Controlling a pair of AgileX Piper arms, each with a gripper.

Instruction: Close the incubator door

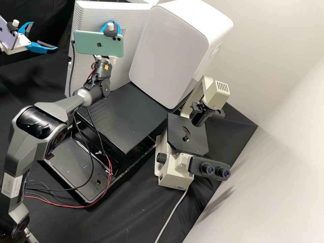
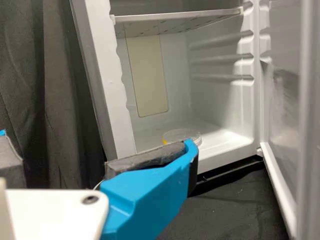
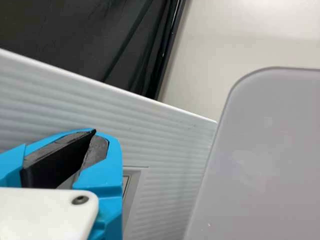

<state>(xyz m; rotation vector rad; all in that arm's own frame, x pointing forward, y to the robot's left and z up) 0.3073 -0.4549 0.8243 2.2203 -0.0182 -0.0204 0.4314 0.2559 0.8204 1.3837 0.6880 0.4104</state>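
Left jaws spread, right jaws pressed together; the incubator door (image 2: pixel 283 125) stands open, so I judge closing is due: a steady push toward the frame (image 2: pixel 106 75).

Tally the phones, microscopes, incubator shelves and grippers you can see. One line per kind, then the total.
Phones: 2 (green phone, purple phone)
Microscope: 1
Incubator shelf: 1
Grippers: 2 (left gripper, jaws apart; right gripper, jaws together)
Total: 6
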